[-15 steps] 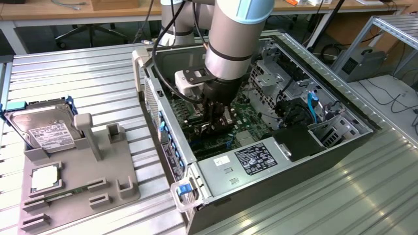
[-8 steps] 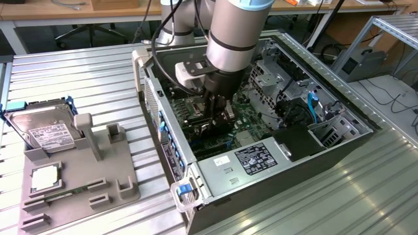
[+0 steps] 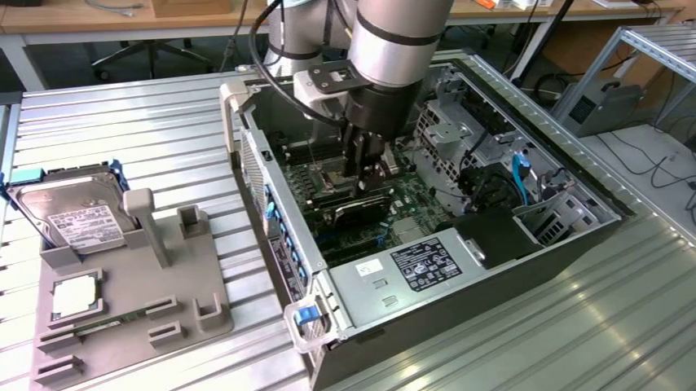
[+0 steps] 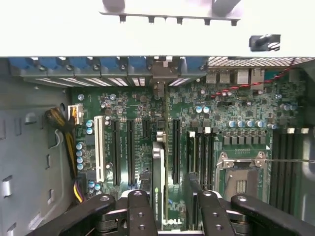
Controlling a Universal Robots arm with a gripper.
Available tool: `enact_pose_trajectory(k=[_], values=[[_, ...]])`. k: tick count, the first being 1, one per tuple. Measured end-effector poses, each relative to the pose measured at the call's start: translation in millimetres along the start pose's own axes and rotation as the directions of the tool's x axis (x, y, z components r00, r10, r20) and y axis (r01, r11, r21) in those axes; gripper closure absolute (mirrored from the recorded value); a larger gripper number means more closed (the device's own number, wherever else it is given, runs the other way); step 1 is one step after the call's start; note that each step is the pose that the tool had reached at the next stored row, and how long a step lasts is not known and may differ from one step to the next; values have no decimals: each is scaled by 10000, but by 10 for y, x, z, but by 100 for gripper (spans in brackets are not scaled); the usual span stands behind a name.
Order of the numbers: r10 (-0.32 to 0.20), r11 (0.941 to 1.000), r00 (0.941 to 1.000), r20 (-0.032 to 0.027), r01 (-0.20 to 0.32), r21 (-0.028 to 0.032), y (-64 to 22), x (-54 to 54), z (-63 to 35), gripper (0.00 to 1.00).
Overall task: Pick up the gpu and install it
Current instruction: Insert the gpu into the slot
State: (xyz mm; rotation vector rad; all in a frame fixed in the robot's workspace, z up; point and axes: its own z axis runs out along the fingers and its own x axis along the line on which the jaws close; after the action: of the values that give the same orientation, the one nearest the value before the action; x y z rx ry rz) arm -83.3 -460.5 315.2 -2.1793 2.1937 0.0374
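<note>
**Ribbed metal counter, open case, card at the slots**

Wooden desks [image 3: 109,20] line the back of the room behind a ribbed silver metal counter [image 3: 130,122]. Toward the counter's edge on the exterior view's right we see a dark grey computer case [image 3: 490,334] lying on its side with the side panel off, so its green motherboard [image 4: 231,105] faces up. A silver power supply box with a black label [image 3: 419,265] sits in the case corner nearest the exterior camera.

A silver and black robot arm [image 3: 397,41] reaches straight down into the case, and its black hand [image 3: 361,179] hangs low over the middle of the board. The gpu [image 4: 158,182], a thin dark card with a black cooler face, stands on its long edge directly under the hand. It runs in line with the long black expansion slots [image 4: 175,150] and lies between them. In the exterior view we see its black face [image 3: 359,210] just below the hand. We cannot tell whether the hand grips the card or merely stands around it, nor whether the card is fully seated.

Beside the slots, the empty metal-framed processor socket [image 4: 241,182] lies apart from the card.

Near the counter's corner on the exterior view's left rests a grey moulded tray [image 3: 120,342]. It carries a boxy silver hard drive with a white label [image 3: 71,216], a square silver chip [image 3: 74,297] and a narrow green memory stick [image 3: 103,324].
</note>
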Motion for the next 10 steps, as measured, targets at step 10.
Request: enact_pose_trajectory(k=[10], values=[[0, 10000, 10000, 0, 0, 0, -1, -7, -102, 60]])
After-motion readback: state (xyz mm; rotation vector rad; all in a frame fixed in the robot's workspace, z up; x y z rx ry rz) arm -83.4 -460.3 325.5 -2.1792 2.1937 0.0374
